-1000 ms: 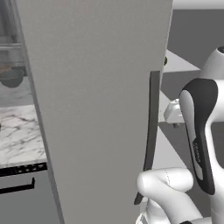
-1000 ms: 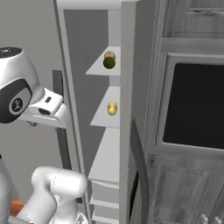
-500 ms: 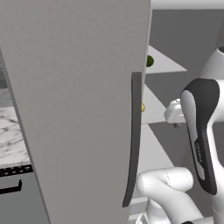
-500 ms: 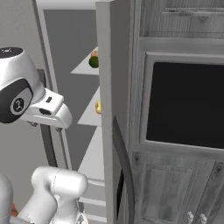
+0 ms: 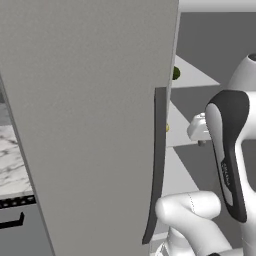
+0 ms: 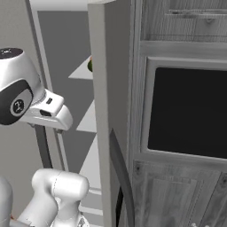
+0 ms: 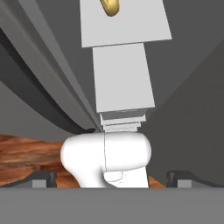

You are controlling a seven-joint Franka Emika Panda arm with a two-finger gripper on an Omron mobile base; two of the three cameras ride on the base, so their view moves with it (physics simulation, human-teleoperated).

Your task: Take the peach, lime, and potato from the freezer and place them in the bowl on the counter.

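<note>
Mostly, freezer door hides lime.

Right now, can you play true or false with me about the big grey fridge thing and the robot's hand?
1. The freezer door stands open. True.
2. A small green fruit, apparently the lime, sits on an upper white shelf. True.
3. The gripper is squeezing a fruit. False: its fingertips stand wide apart with nothing between them.
4. A yellowish thing rests on a white shelf in the hand view. True.
5. The dark panel beside the freezer is set into a bright red cabinet. False: the cabinet is grey wood-grain.
6. The freezer door is painted blue. False: it is plain grey.
</note>
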